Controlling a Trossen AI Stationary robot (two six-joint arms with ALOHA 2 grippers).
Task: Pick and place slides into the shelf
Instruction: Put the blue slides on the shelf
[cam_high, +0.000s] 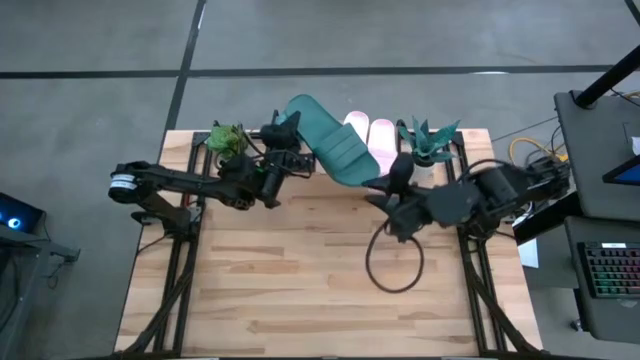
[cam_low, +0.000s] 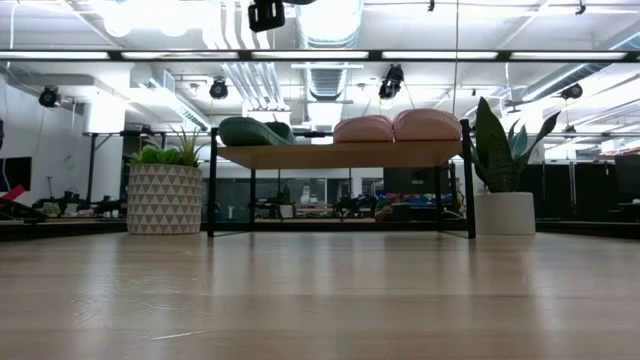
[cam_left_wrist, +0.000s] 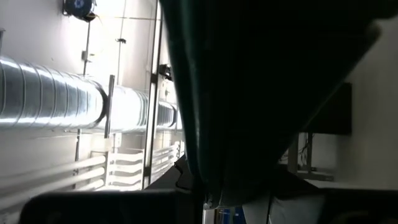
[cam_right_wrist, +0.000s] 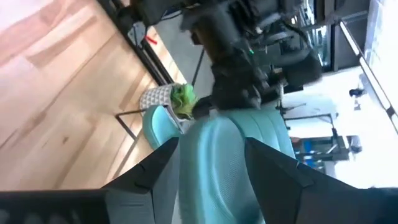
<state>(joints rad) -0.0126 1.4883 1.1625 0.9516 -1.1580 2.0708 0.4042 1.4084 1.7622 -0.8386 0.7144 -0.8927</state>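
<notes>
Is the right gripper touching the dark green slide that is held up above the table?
Touching. In the right wrist view, the right gripper has a finger on each side of the green slide, against its edges. The high view agrees: its tip meets the slide's lower end.

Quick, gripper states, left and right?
Left gripper: shut on the green slide.
Right gripper: part open around the same green slide.

shelf (cam_low: 340, 154) at table's (cam_high: 300, 290) back | three slides (cam_low: 395, 126) on it | fourth slide (cam_high: 335, 145) above, between both grippers | plant (cam_low: 165, 190) each side

No legible text, labels or nos. anywhere.
</notes>
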